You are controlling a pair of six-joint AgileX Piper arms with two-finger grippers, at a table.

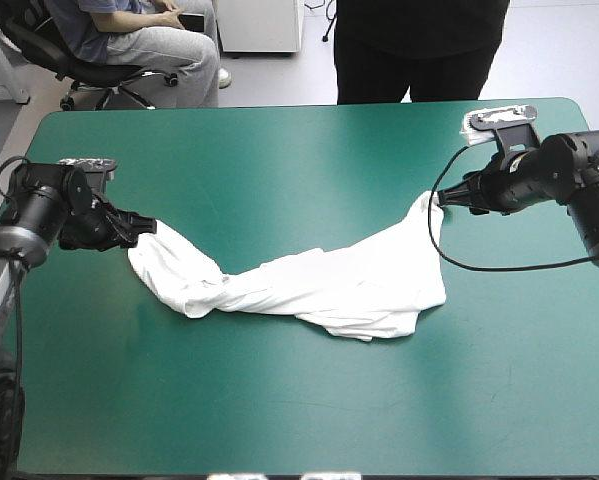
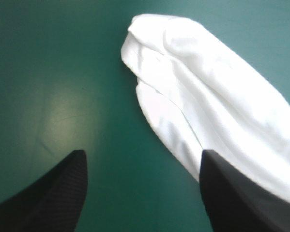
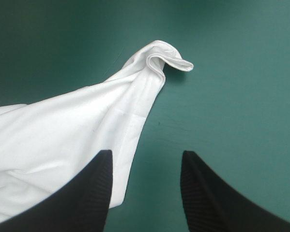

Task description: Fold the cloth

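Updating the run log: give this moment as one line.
T-shirt: crumpled strip | left gripper: open, at one end | right gripper: open, at other end | fold: not started

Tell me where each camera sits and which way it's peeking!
High view: above and behind the robot, looking down on the teal-green table; both arms show, at either end of the T-shirt.
Left wrist view: on the left wrist, looking along the open left jaws at one shirt end.
Right wrist view: on the right wrist, looking along the open right jaws at the other end.
All three share the T-shirt.
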